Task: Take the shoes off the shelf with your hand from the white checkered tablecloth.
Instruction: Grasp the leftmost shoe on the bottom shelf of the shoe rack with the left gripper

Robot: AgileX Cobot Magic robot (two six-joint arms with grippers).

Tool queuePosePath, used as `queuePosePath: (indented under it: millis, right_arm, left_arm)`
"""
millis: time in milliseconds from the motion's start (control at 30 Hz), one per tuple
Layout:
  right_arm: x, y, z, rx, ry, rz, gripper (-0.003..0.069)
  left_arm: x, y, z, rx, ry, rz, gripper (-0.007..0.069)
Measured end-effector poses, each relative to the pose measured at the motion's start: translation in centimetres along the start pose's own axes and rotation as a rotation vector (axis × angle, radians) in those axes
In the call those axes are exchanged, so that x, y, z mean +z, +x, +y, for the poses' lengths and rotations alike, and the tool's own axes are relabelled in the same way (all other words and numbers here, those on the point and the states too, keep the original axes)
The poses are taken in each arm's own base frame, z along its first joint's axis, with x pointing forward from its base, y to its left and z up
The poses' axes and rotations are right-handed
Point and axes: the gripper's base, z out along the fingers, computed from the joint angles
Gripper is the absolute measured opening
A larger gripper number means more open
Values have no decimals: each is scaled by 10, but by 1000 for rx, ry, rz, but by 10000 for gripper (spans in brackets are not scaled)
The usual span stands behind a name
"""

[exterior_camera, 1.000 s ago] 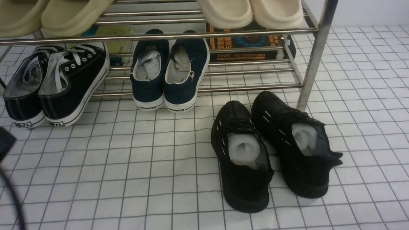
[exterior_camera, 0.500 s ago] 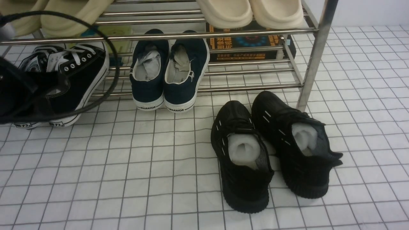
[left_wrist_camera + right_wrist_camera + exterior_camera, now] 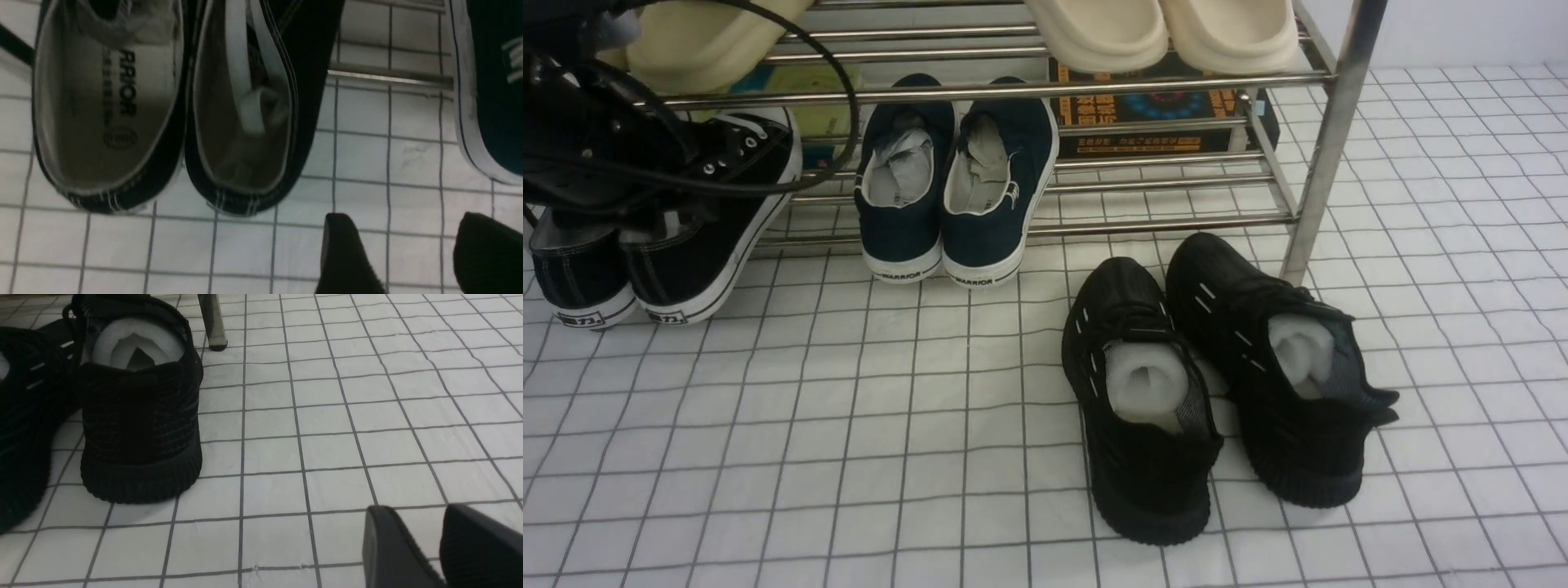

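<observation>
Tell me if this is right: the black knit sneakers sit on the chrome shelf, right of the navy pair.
No. The black knit sneakers sit on the checkered tablecloth before the chrome shelf, right of the navy pair; the front view shows it.

Blk canvas shoes (image 3: 698, 245), wht laces, sitting paired: toes leaning on chrome shelf (image 3: 1331, 139) btm bar, heels resting on checkered tablecloth (image 3: 849, 425); hand (image 3: 408, 253) hovering above, jaws spread.
</observation>
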Motion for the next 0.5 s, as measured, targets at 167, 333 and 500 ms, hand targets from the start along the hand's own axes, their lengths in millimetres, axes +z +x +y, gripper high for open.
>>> queuePosePath:
  millis: [167,333,500]
  right_arm:
    - [0,0,0,0,0,0,220]
    - [0,0,0,0,0,0,223]
    - [0,0,0,0,0,0,225]
  left_arm:
    - [28,-5,2,20,-15,-31,432]
    - [52,-5,3,36,-27,-35,432]
    - [72,-1,7,88,-66,3,432]
